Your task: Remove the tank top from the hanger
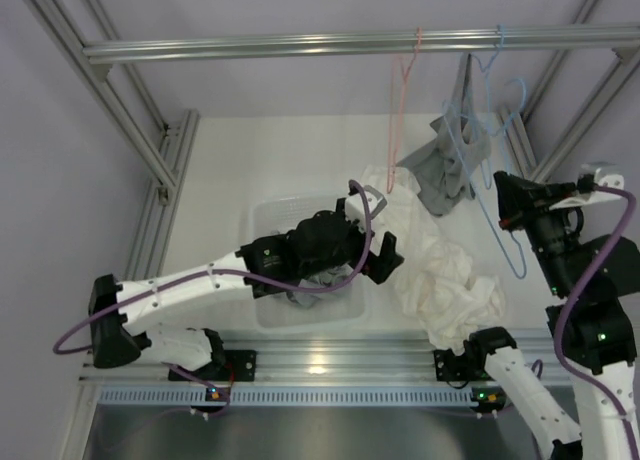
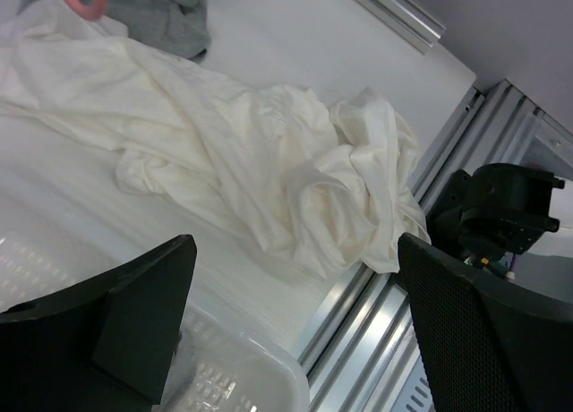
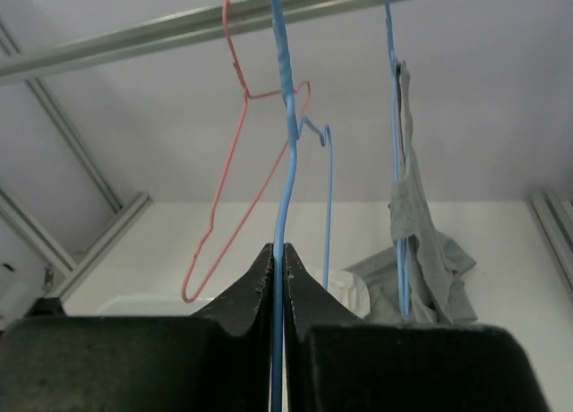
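- White flat bench (image 1: pixel 260 170): fills the middle of the top view. A silver aluminium rail (image 1: pixel 250 46) runs across the upper frame.
- White crumpled cotton garment (image 1: pixel 445 275): centre-right, loose on the bench, on no hanger. It lies just beside the bin, its lower end bunched at the near frame channel. Probably a top already off.
- Clear plastic bin (image 1: pixel 270 225): centre, under the left arm.
- Grey tank top (image 1: pixel 445 170): upper right, hanging by a strap from a light-blue wire hanger (image 3: pixel 391 116), with its hem down at the bench. Judged not yet removed.
- Left gripper (image 2: pixel 295 246): jaws wide apart and empty, at the bin's right edge, facing the white garment.
- Right gripper (image 3: pixel 279 251): jaws together, clamped on the wire of a second blue wire hanger (image 3: pixel 288 143), which looks bare.
- Pink wire hanger (image 3: pixel 240 67): bare, upper centre. Its lower end is at the white garment's upper corner.

Risks:
- The clamped wire is thin. A sideways pull could swing it into the grey top's hanger and tangle the two, or lift a hook off the rail.
- The single strap may catch on the hanger's shoulder if the top is tugged downward rather than slid off.
- The white garment could snag on the pink hanger's end, or slip into the frame channel if it is brushed.
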`<state>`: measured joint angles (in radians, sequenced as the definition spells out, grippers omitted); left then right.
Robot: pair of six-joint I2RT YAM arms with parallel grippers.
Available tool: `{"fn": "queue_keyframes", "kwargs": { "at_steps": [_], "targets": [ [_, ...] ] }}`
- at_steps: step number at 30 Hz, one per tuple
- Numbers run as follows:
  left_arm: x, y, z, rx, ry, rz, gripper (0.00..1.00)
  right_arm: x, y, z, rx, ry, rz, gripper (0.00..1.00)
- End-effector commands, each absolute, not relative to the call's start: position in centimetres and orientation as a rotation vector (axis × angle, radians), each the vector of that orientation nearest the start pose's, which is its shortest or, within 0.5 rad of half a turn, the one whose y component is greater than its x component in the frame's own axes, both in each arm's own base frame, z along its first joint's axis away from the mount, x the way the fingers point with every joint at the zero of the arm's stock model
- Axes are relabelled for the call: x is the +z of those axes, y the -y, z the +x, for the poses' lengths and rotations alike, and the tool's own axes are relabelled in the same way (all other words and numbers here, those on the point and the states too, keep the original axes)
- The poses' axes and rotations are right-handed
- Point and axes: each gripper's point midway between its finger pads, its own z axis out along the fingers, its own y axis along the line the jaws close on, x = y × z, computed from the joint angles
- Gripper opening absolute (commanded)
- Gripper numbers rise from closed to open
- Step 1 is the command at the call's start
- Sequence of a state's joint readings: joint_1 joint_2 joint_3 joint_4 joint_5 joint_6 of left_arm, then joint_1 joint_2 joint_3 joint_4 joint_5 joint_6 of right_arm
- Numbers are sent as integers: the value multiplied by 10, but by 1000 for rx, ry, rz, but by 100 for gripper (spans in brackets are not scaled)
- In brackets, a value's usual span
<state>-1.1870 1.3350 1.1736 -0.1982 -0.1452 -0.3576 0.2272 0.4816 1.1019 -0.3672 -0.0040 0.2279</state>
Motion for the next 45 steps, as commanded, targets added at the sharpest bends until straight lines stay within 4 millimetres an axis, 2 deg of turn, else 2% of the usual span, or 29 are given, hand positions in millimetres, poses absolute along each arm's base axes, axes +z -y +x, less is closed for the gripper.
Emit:
{"fn": "queue_keyframes", "kwargs": {
  "at_steps": [1,2,4,5,6,7,8,10,14,19,22,26,30,31,33,34,35,40,42,44,45],
  "targets": [
    [283,365,178,-785,-1863,674,99,437,-62,217,372,-1438,-29,0],
    [284,360,178,-775,-1862,671,99,432,-66,232,364,-1472,-32,0],
    [292,349,178,-762,-1838,651,99,447,-67,245,357,-1439,-30,0],
    [291,346,179,-750,-1836,647,99,443,-70,260,355,-1462,-33,0],
    [287,342,180,-732,-1840,644,99,447,-72,266,355,-1454,-35,0],
    [289,337,182,-715,-1835,628,99,459,-73,272,358,-1430,-32,0],
    [286,335,182,-709,-1841,630,99,455,-76,286,350,-1454,-31,0],
    [279,332,180,-704,-1854,639,99,471,-77,294,345,-1425,-32,0],
    [266,328,179,-684,-1874,648,99,478,-77,317,316,-1432,-20,0],
    [257,327,178,-670,-1888,665,99,482,-77,316,324,-1416,-14,0],
    [250,326,179,-649,-1898,672,99,488,-75,298,347,-1377,-15,0],
    [244,329,181,-635,-1910,687,99,492,-73,287,354,-1352,-12,0],
    [239,337,181,-634,-1925,704,99,498,-73,300,324,-1345,-18,0],
    [242,339,181,-640,-1921,706,99,491,-76,314,319,-1376,-27,0],
    [241,341,181,-645,-1927,704,99,491,-80,325,322,-1389,-37,0],
    [241,341,182,-646,-1927,703,99,484,-83,336,323,-1409,-37,0],
    [241,342,182,-648,-1927,701,99,482,-89,340,344,-1416,-58,0],
    [244,345,182,-658,-1928,691,99,467,-95,363,358,-1425,-28,0],
    [243,350,182,-664,-1932,701,99,454,-100,373,358,-1445,-29,0],
    [241,357,182,-673,-1939,719,99,454,-94,379,324,-1427,3,0],
    [240,359,183,-676,-1939,721,99,443,-96,382,321,-1439,6,0]
  ]
}}
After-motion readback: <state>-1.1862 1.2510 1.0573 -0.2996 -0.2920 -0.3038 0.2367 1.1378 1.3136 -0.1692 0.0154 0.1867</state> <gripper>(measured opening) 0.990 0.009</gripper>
